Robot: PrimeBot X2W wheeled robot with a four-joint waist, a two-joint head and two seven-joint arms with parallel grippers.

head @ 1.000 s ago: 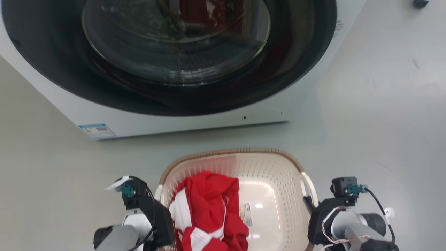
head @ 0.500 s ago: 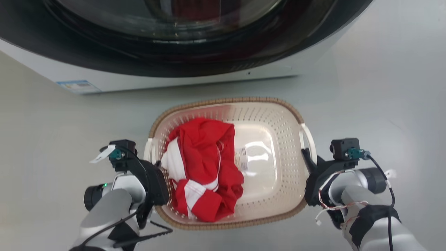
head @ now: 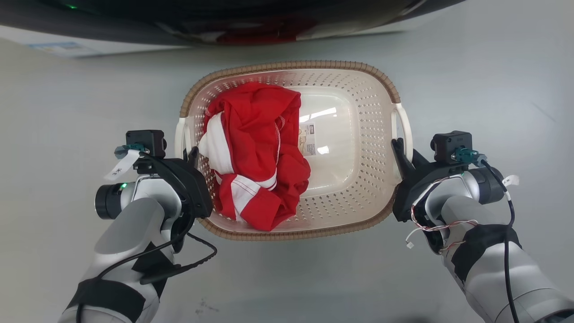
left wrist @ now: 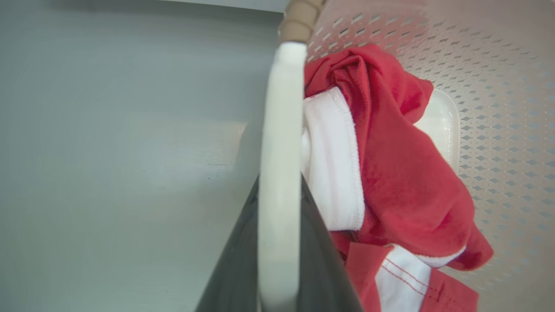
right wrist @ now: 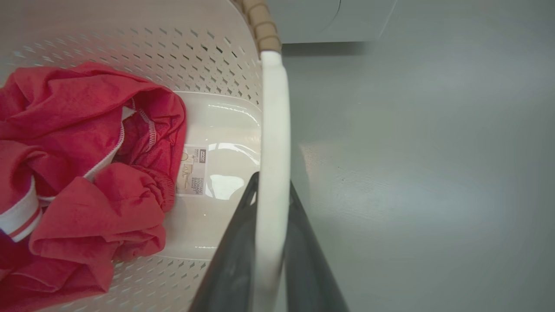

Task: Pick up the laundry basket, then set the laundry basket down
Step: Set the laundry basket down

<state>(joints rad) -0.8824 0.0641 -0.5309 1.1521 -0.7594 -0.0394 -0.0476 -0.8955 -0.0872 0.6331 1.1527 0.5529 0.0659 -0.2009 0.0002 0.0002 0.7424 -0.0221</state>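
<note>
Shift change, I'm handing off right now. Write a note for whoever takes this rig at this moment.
Left gripper: shut on the basket by its left handle.
Right gripper: shut on the right handle.
Basket: level between the arms, in front of the washer, with a red garment inside. I cannot tell whether it is off the floor.
Done: both handles gripped.
Left: lift if not yet up, then set down and release.
</note>
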